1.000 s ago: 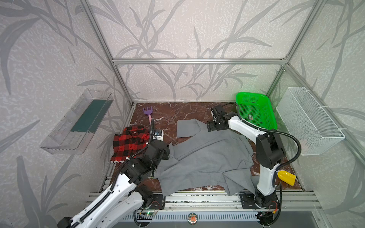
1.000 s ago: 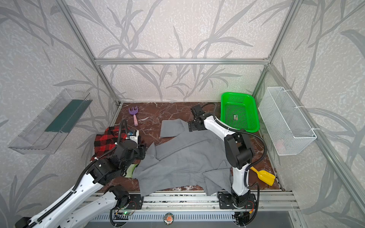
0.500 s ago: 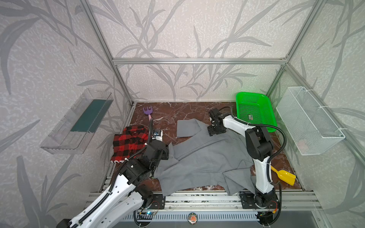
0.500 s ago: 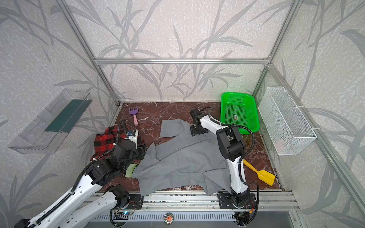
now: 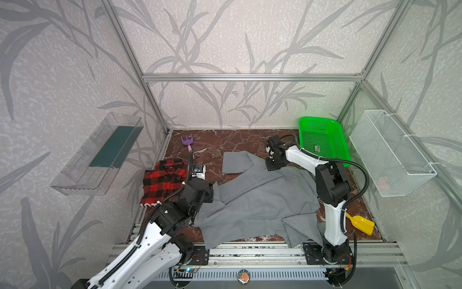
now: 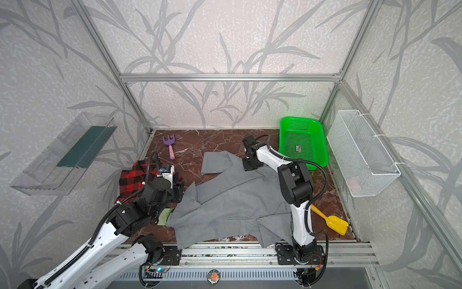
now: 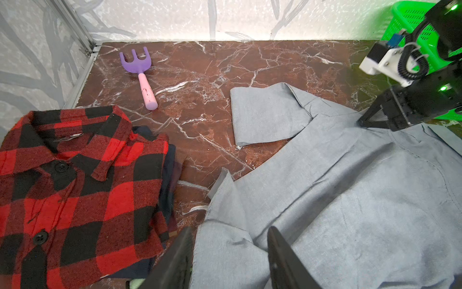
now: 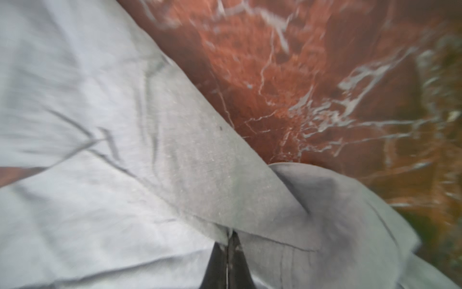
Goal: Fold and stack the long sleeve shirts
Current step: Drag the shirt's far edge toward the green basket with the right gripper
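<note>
Folding of the grey shirt [image 5: 260,197], spread across the centre of both top views, is in hand; the plaid shirt [image 5: 165,182] lies folded at the left. The right gripper [image 8: 228,235] is pinched tight on the grey shirt's upper edge. The next move, I judge, calls for carrying that edge over. The left gripper [image 7: 230,231] stands half open over the shirt's left edge, holding nothing.

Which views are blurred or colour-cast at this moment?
Right wrist view: motion-blurred, the veins of the marble table smeared and the grey shirt soft. Left wrist view: sharp, but the green basket blows out and casts a green tint on the surface near it. Both top views: sharp, evenly lit, with only soft shadows.
</note>
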Available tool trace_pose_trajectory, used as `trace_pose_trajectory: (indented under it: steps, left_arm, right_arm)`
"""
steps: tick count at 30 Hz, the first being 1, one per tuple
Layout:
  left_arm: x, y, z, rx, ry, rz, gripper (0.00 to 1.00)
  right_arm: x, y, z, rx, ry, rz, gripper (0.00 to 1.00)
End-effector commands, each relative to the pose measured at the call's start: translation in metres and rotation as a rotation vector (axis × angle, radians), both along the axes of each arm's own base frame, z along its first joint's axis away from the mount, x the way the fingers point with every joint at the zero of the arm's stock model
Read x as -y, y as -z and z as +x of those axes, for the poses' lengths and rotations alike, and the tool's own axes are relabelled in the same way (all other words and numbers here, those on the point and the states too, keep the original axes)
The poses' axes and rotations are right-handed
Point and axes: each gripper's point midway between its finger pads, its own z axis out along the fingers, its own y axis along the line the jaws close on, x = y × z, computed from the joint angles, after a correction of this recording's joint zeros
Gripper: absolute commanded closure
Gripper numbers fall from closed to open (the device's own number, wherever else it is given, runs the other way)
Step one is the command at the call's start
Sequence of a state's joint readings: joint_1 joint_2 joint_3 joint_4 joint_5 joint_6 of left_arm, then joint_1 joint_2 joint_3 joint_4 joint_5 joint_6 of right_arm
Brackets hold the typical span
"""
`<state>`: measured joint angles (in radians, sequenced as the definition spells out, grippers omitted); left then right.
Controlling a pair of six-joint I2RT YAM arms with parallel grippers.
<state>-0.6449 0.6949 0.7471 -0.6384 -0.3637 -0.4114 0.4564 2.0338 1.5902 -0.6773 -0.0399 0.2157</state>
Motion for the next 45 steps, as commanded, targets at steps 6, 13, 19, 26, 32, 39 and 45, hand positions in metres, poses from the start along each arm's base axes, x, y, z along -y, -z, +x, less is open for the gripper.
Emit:
trace_pose_trajectory:
  steps: [6,13,19,26,32,39,45]
  left_arm:
    - [-0.003,0.002,-0.002,-0.022,-0.004,0.016,0.5]
    - [-0.002,-0.002,-0.002,-0.03,0.0,0.019,0.51]
    - [-0.001,-0.003,0.0,-0.036,0.005,0.024,0.51]
    - [0.0,0.013,0.0,-0.097,-0.011,0.033,0.5]
    - [-0.018,0.045,-0.005,-0.202,-0.185,0.016,0.51]
    - [-0.017,0.088,-0.008,-0.324,-0.279,-0.069,0.51]
    - [-0.016,0.098,-0.006,-0.355,-0.296,-0.078,0.51]
  right_arm:
    - [-0.008,-0.122,-0.002,0.25,-0.022,0.17,1.0]
    - [0.022,-0.2,-0.006,0.44,0.086,0.242,1.0]
    - [0.052,-0.203,0.007,0.433,0.189,0.286,1.0]
    - [0.079,-0.214,0.008,0.502,0.315,0.35,1.0]
    - [0.098,-0.207,0.005,0.505,0.38,0.285,1.0]
    - [0.132,-0.218,-0.001,0.605,0.5,0.224,1.0]
    - [0.148,-0.168,0.009,0.489,0.552,0.185,1.0]
